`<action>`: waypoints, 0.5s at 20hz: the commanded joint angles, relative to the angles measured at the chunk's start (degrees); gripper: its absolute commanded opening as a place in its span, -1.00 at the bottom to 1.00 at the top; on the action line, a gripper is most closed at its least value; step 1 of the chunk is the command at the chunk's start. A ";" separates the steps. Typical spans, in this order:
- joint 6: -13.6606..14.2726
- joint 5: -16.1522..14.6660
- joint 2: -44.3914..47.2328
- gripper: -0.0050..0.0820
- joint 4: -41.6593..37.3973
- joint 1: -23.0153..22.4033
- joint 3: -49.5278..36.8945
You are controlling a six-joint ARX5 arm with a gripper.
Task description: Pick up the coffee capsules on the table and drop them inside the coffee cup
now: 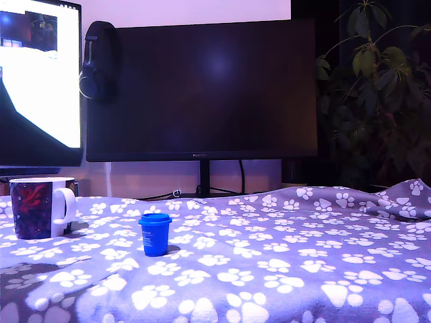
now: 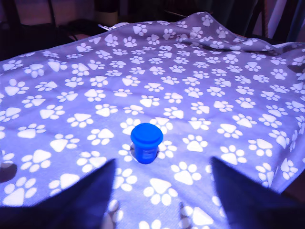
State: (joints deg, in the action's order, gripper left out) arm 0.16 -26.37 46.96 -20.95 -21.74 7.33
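Blue capsule (image 1: pixel 155 234): stands upright on the cloth, lid end up, to the exterior view's right of the mug and apart from it.
Coffee cup (image 1: pixel 40 208): upright, white handle towards the capsule; contents not visible.
Table (image 1: pixel 283 262): draped in lavender paw-print cloth.
Gripper (image 2: pixel 162 200): two dark fingers (image 2: pixel 81 200) spread wide, holding nothing, the capsule just beyond them.
Background: dark monitor (image 1: pixel 202 87), houseplant (image 1: pixel 377 94).

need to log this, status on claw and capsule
Claw open, empty, above cloth. Bright blue plastic capsule upright ahead of it. Swirl-printed ceramic mug apart. Nothing between.
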 commanded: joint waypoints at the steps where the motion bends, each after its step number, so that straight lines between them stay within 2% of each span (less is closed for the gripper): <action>1: 0.44 -0.09 -0.02 0.58 -0.61 -0.20 -0.96; 5: 1.44 0.24 1.64 0.58 -2.51 -0.20 -0.96; 10: 1.40 0.31 9.01 0.58 -10.45 -2.08 -0.96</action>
State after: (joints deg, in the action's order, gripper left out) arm 1.10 -25.96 55.11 -29.69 -23.49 7.27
